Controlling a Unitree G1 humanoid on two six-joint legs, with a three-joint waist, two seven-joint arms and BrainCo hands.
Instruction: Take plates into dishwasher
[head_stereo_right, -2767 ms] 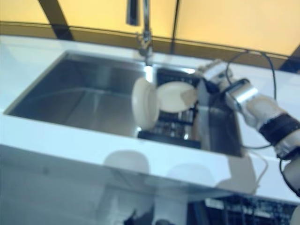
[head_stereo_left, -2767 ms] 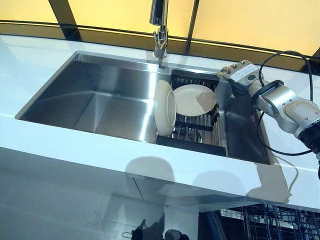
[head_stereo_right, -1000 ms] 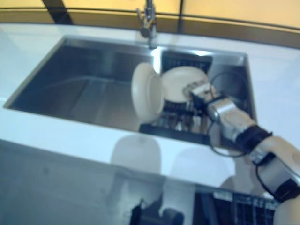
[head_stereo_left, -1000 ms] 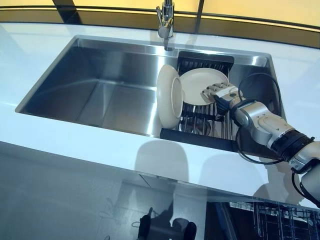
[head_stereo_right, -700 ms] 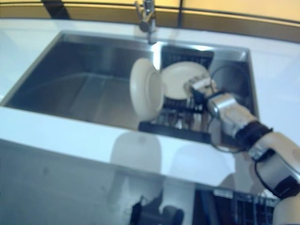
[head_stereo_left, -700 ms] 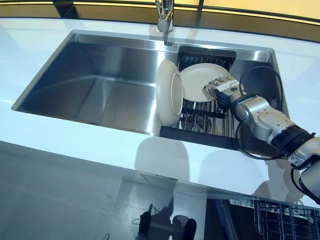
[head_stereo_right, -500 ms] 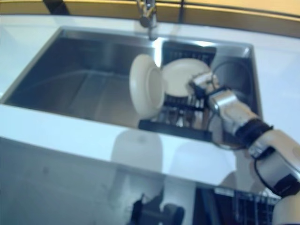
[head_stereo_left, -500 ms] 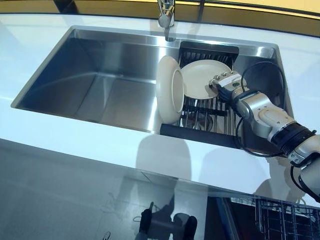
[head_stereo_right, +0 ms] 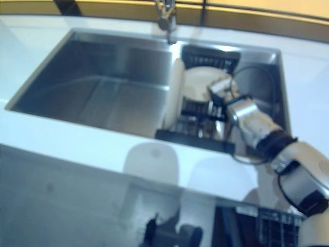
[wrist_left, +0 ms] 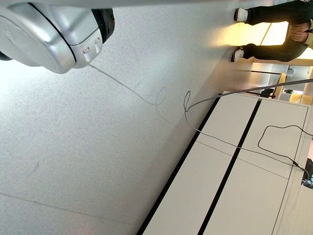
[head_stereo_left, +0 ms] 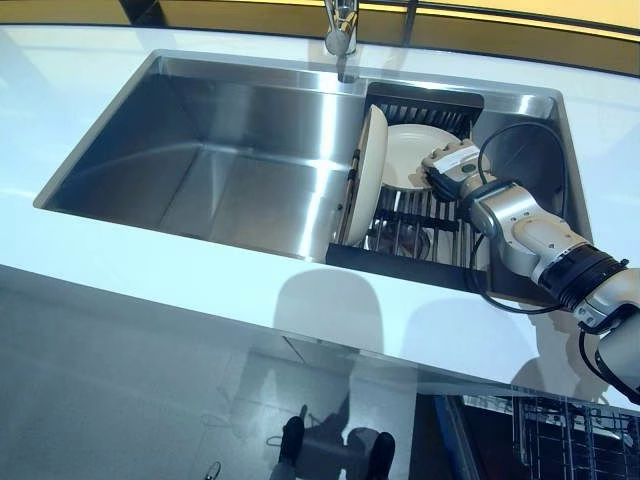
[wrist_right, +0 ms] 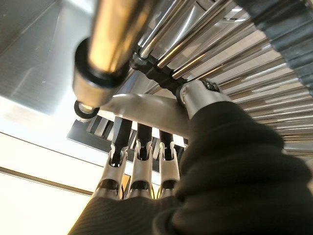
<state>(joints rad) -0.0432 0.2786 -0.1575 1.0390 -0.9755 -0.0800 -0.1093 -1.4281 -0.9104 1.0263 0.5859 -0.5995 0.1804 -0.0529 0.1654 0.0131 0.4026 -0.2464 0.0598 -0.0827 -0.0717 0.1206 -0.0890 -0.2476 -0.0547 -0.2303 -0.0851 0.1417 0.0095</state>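
**A:** In the right end of the sink [head_stereo_left: 200, 110], inside the black dish rack [head_stereo_left: 400, 262], you have two plates. The near plate [head_stereo_left: 372, 170] stands almost on edge in the slots, which is why it shows as a thin sliver from above. The far plate [head_stereo_left: 408, 158] leans back against the rack's rear wall with its face toward you.

**B:** And my right hand [head_stereo_left: 450, 168]?

**A:** It is on the far plate's right rim. In the right wrist view the fingers [wrist_right: 141, 161] run straight out behind the pale rim of the plate [wrist_right: 142, 108]. The thumb is on the near side, but you cannot call it a pinch yet. I read it as extended fingers laid behind the plate, not clamped.

**B:** Why come in from that side?

**A:** Probably because the upright plate blocks the left, and the faucet [head_stereo_left: 342, 30] hangs over the back. The right rim is the free edge.

**B:** Left hand?

**A:** It shows in no view; its wrist camera sees floor, white cabinets and a person's shoes [wrist_left: 240, 14]. The dishwasher rack [head_stereo_left: 545, 445] waits open, low on your right, so nothing is loaded yet.
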